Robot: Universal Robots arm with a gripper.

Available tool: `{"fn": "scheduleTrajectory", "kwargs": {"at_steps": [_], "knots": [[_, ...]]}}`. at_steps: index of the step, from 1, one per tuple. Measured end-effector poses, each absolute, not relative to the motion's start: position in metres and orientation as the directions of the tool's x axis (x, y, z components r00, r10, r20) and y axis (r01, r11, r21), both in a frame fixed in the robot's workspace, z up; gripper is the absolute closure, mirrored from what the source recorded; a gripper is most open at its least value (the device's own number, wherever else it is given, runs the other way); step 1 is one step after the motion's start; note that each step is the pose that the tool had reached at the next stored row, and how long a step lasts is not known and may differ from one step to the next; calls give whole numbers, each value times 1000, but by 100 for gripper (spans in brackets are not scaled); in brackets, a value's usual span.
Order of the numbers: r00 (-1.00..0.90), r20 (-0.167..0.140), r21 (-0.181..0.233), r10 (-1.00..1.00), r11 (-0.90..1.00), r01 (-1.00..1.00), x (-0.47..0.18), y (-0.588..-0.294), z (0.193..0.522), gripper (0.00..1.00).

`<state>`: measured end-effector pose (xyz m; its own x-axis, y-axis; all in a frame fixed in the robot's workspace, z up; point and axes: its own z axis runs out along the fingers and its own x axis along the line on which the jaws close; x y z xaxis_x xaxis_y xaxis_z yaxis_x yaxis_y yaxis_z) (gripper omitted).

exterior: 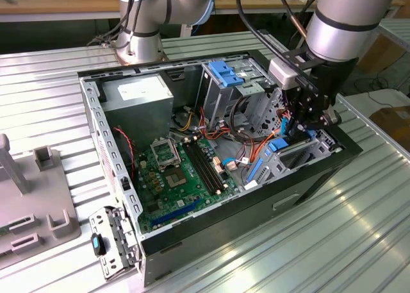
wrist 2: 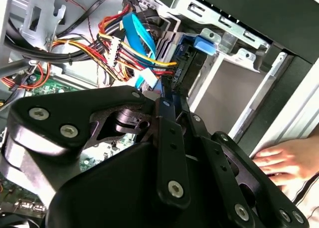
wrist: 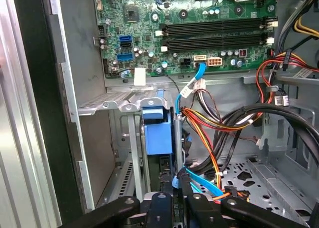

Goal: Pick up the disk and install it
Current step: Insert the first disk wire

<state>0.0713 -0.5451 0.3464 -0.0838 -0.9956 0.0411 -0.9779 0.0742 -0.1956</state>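
disk: picked up, pinched edgewise between gripper fingers, partway down drive bay, not yet seated.

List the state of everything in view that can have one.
Gripper, shut on the disk.
Disk, held on edge, tilted, partly inside the bay at the case's corner.
Computer case, side cover off, interior exposed.
Memory slots, empty as far as shows.
Hand, resting flat outside the case.
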Motion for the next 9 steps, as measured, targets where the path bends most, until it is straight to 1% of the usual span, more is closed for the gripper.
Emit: {"fn": "scheduleTrajectory", "kwargs": {"at_steps": [6, 9], "knots": [[-89, 41, -196, -995, 79, -977, 73, -545, 360, 82], [-99, 40, -196, -994, 89, -977, 81, -545, 361, 82]]}}
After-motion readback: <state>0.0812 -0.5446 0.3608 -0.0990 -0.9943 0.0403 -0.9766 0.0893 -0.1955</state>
